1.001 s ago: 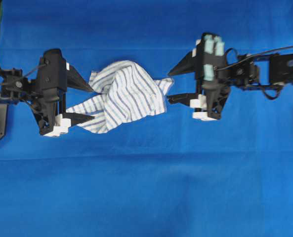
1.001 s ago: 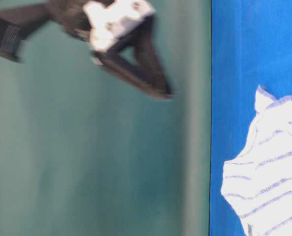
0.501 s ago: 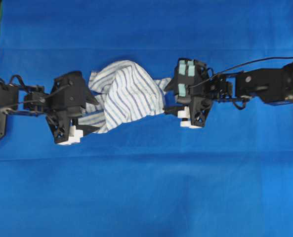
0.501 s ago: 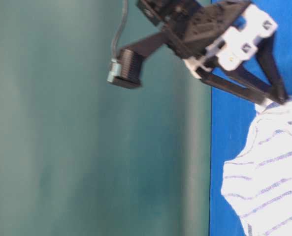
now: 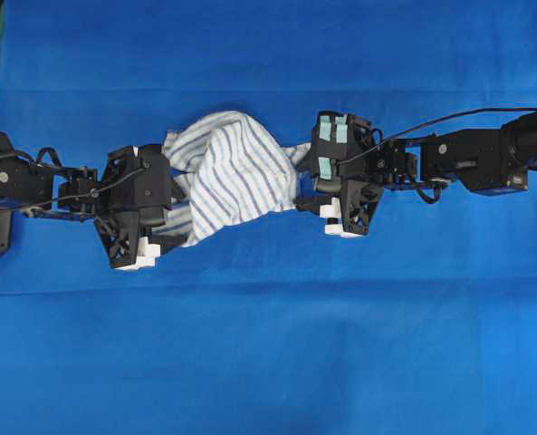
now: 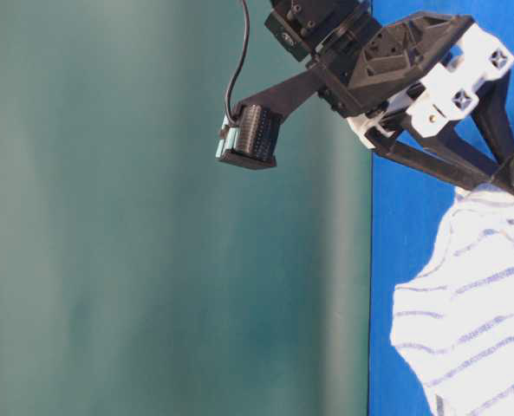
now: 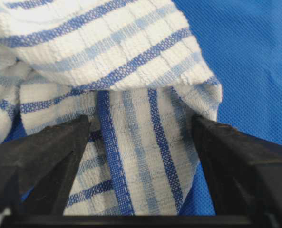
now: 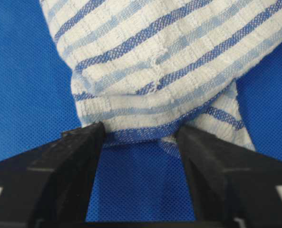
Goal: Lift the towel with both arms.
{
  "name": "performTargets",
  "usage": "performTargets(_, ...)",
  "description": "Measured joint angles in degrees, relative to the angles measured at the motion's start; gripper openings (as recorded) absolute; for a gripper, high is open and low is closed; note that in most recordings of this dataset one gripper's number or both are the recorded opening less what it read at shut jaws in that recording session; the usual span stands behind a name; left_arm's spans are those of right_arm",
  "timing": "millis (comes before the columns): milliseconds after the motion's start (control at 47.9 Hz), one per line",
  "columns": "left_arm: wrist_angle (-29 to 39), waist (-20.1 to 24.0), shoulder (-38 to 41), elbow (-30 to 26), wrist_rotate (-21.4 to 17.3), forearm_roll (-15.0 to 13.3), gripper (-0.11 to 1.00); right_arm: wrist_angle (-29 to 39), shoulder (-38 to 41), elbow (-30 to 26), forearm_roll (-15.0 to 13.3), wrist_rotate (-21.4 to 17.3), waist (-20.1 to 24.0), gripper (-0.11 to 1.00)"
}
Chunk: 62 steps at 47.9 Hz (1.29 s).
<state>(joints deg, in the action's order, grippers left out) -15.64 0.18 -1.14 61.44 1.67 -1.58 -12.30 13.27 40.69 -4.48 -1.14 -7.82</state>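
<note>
Between the spread fingers of the left gripper lies a corner of the towel, white with blue and grey stripes, crumpled. The right gripper, likewise open, straddles the opposite end. Beyond spreads the blue tablecloth. The towel's length runs from claw to claw.

We count one striped towel, two black arms, left arm, right arm, one blue cloth-covered surface.
</note>
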Motion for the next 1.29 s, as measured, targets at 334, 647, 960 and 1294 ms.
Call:
performTargets(334, 2.37, 0.26, 0.53, -0.09, 0.0, 0.0, 0.02, 0.88, 0.09, -0.09, -0.09, 0.53, -0.09, 0.03)
performTargets(647, 6.59, 0.88, -3.52, -1.93, -0.35, 0.0, 0.02, 5.01, -4.13, -0.09, -0.09, 0.44, 0.0, 0.03)
performTargets(960, 22.15, 1.85, -17.58, -8.53, 0.09, 0.0, 0.02, 13.71, -19.42, -0.09, -0.09, 0.44, 0.0, 0.04)
performTargets(1294, 32.61, 4.13, -28.04, -18.46, 0.0, 0.0, 0.02, 24.08, -33.84, -2.64, -0.88, 0.79, -0.09, 0.03)
